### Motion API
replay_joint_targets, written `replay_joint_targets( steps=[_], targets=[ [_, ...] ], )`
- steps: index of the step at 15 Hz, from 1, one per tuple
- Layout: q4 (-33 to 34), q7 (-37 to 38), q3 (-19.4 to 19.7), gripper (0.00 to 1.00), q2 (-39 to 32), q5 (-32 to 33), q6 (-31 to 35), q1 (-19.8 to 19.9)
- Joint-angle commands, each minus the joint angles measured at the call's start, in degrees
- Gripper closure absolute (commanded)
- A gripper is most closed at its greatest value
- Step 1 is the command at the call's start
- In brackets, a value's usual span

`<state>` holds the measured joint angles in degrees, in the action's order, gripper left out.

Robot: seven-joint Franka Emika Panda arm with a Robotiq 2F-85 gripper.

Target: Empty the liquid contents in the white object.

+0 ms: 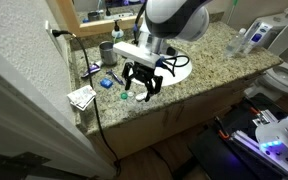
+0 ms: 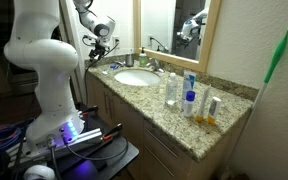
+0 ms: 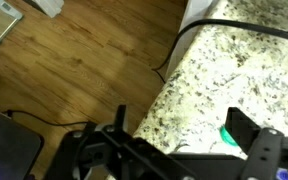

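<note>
Gripper [image 1: 142, 90] hangs beside the sink basin [image 1: 182, 71], fingers spread wide, holding nothing; white object too small to make out; probably light, rigid, spill-prone; pinch its sidewall, kept level

The white robot arm [image 2: 39, 60] is holding its black gripper [image 2: 96, 44] over one end of the speckled granite countertop [image 2: 224, 113], jaws pointing down toward the stone. The white oval sink basin [image 2: 136, 77] is lying near the jaws, further along the counter. A cluster of white and blue plastic bottles [image 2: 187, 97] is standing well apart from the jaws, beyond that basin, beside the wood-framed mirror [image 2: 174, 25].
</note>
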<state>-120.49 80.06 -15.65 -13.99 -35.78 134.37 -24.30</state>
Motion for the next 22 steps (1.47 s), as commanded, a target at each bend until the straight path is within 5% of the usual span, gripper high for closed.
replay_joint_targets(
  steps=[1, 5, 13, 14, 22],
  targets=[
    [-0.84, 3.74, -1.16, 0.00, 0.79, 1.45, 1.72, 0.70],
    [-1.18, 5.09, -1.62, 0.00, 1.20, 1.95, 2.25, 0.62],
    [-7.07, 41.13, 5.23, 0.00, -2.05, 24.81, 13.82, -5.82],
    [-5.07, 34.96, 1.86, 0.00, -2.37, 22.14, 11.80, -1.95],
    [-5.47, 41.18, 3.82, 0.00, -5.24, 26.75, 18.09, -3.23]
  ],
)
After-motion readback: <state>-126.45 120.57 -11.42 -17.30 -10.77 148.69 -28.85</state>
